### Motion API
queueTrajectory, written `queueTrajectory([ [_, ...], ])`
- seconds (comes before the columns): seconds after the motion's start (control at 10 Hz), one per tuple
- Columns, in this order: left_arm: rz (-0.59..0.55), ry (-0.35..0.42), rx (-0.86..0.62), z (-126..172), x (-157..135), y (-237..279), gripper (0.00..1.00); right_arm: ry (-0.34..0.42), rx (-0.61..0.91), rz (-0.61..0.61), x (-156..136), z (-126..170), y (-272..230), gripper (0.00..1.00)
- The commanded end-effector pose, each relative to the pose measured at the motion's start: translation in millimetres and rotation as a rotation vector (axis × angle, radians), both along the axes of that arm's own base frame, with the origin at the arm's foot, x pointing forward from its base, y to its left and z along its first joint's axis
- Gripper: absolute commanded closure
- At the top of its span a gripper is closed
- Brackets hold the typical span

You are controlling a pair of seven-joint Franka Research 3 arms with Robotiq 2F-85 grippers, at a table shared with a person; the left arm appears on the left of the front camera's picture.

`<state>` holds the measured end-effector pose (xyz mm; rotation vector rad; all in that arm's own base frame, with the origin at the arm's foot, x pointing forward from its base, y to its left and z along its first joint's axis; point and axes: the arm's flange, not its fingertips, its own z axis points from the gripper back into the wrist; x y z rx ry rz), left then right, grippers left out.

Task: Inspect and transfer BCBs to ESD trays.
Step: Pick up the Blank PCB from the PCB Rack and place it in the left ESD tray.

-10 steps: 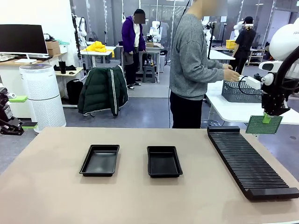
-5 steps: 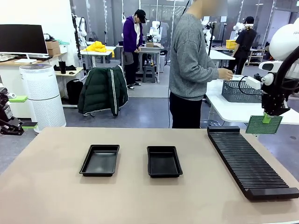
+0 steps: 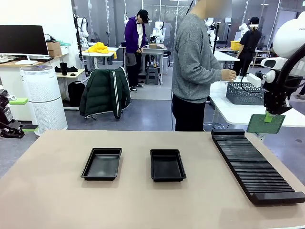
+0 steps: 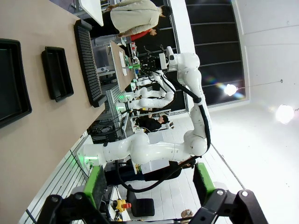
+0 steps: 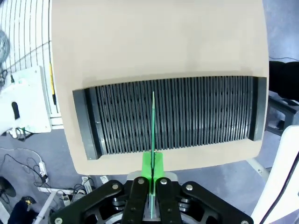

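Note:
A green BCB [image 3: 265,124] hangs upright in the air above the far right end of the table, and my right gripper [image 3: 269,117] is shut on its top edge. Seen from the right wrist, the BCB [image 5: 153,126] is edge-on, pinched between the pads of the right gripper [image 5: 152,170] above the slotted rack [image 5: 168,116]. Two black ESD trays [image 3: 102,163] [image 3: 167,165] sit side by side mid-table with nothing in them. My left gripper [image 3: 24,114] waits open at the far left edge. In the left wrist view the left gripper [image 4: 150,186] has its green pads wide apart, and both trays [image 4: 11,84] [image 4: 57,72] show.
A long black ribbed rack [image 3: 252,164] runs along the table's right side. A person [image 3: 195,62] stands beyond the far edge, hands near a dark mesh basket [image 3: 245,93] on a side table. The table's front edge is bare.
My right gripper has shifted a little up and to the left with the BCB. The person has turned slightly. The left arm has not moved.

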<state>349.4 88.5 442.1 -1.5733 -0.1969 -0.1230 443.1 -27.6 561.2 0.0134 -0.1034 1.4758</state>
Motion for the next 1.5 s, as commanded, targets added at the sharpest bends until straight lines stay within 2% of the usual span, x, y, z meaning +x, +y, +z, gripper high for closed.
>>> queueTrajectory([
  [0.0,0.003,-0.004,0.0,1,-1,1,0.0,0.038,0.035,-0.073,-2,11,16,0.98],
  [0.3,0.003,-0.004,0.0,1,-1,1,0.0,0.083,0.107,-0.157,1,24,36,0.98],
  [0.5,0.003,-0.004,0.0,1,-1,1,0.0,0.14,0.188,-0.222,3,30,60,0.98],
  [0.7,0.003,-0.004,0.0,1,-1,1,0.0,0.207,0.233,-0.359,9,30,89,0.98],
  [0.9,0.003,-0.004,0.0,1,-1,1,0.0,0.274,0.253,-0.392,12,30,131,0.98],
  [1.2,0.003,-0.004,0.0,1,-1,1,0.0,0.355,0.321,-0.559,13,27,186,0.98],
  [1.4,0.003,-0.004,0.0,1,-1,1,0.0,0.411,0.343,-0.724,12,16,214,0.98],
])
